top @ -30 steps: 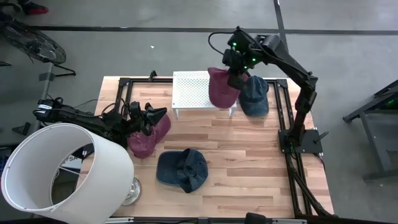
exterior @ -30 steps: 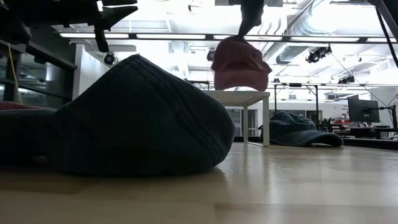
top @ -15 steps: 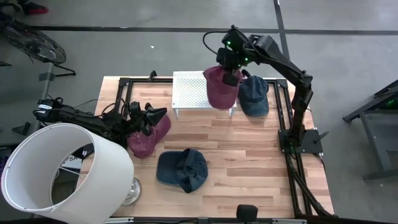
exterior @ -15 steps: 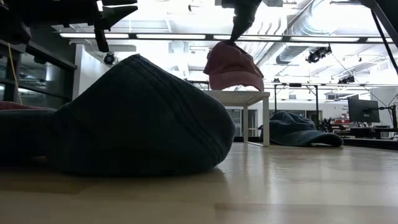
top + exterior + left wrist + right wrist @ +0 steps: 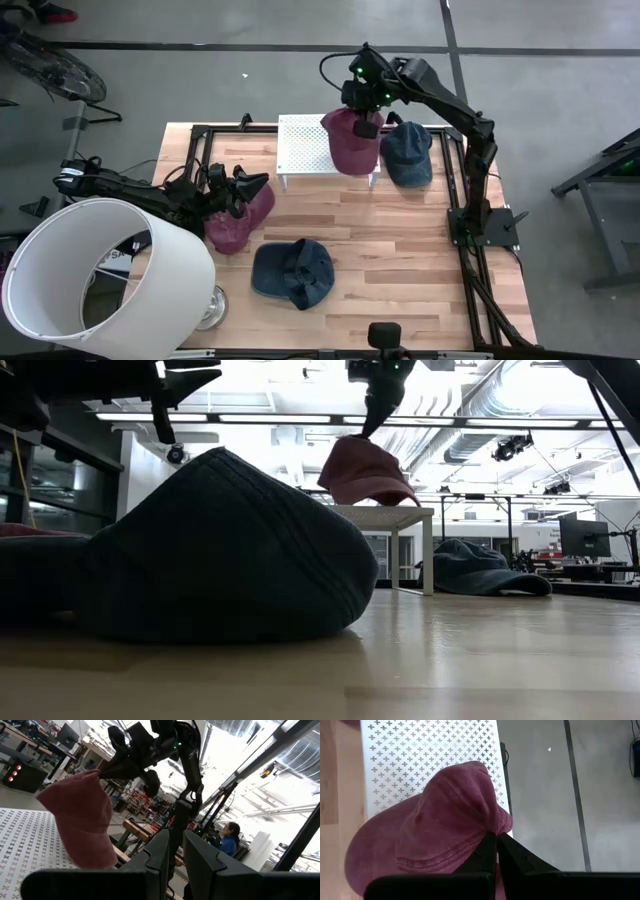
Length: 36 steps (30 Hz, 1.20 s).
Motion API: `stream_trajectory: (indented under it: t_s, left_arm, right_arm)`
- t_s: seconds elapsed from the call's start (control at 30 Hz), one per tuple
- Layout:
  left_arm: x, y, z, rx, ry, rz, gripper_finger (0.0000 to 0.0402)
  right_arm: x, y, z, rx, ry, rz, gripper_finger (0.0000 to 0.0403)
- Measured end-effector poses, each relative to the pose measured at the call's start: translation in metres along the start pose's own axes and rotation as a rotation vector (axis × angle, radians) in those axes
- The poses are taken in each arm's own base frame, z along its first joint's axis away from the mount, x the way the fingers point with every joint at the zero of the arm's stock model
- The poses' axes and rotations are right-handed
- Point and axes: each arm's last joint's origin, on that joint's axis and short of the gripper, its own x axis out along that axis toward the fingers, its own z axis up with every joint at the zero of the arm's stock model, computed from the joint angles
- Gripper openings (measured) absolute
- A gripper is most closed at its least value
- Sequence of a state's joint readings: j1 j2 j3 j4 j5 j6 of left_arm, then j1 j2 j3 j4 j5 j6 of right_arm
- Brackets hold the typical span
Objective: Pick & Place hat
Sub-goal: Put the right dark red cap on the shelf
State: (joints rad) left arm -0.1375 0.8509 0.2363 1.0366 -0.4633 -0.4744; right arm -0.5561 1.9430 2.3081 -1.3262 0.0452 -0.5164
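A maroon hat (image 5: pixel 350 148) hangs from my right gripper (image 5: pixel 366 122), which is shut on it above the right end of the white perforated stand (image 5: pixel 305 140) at the table's far side. In the low view the hat's lower edge (image 5: pixel 375 501) is at the stand's top (image 5: pixel 390 512); whether they touch, I cannot tell. My left gripper (image 5: pixel 250 183) waits at the table's left, raised above a second maroon hat (image 5: pixel 238 222), with only a narrow gap between its fingers and nothing in it. My right gripper pinches a bunched fold at the top of the maroon hat's crown (image 5: pixel 490 826) between its two fingers. The fingers slant down on it from above. The hat hangs tilted below them over the stand, its brim end (image 5: pixel 405 495) lowest.
A blue hat (image 5: pixel 408 155) lies on the table right of the stand. Another blue hat (image 5: pixel 292 272) lies near the front middle. A big white lampshade (image 5: pixel 90 280) stands at the near left corner. Black frame rails (image 5: pixel 462 200) run along the table's right side.
My right gripper has carried the maroon hat toward the table's left and a little down, rolling as it went. The hat has moved farther over the stand and tipped from hanging steeply to lying flatter, its lower edge now at the stand's top.
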Motion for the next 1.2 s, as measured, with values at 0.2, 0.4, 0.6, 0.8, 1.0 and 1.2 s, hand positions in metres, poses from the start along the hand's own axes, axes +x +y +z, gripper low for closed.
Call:
stream_trajectory:
  t_s: [0.2, 0.4, 0.6, 0.8, 1.0, 1.2]
  left_arm:
    - [0.0, 0.0, 0.0, 0.0, 0.0, 0.0, 0.0056]
    - [0.0, 0.0, 0.0, -0.001, 0.0, 0.0, 0.0056]
    - [0.0, 0.0, 0.0, -0.002, -0.001, 0.0, 0.0056]
    - [0.0, 0.0, 0.0, -0.002, -0.001, 0.0, 0.0056]
    - [0.0, 0.0, 0.0, -0.002, -0.002, 0.003, 0.0056]
    - [0.0, 0.0, 0.0, -0.002, -0.002, 0.003, 0.0056]
  right_arm:
    - [0.007, -0.007, -0.003, 0.016, 0.017, -0.006, 0.0]
    - [0.017, -0.013, -0.005, 0.013, 0.024, 0.008, 0.0]
    - [0.034, -0.014, -0.004, -0.008, 0.049, 0.023, 0.0]
    - [0.039, -0.016, -0.004, -0.022, 0.064, 0.009, 0.0]
    - [0.04, -0.025, -0.009, 0.014, 0.071, -0.003, 0.0]
    - [0.042, -0.027, -0.01, 0.022, 0.051, 0.025, 0.0]
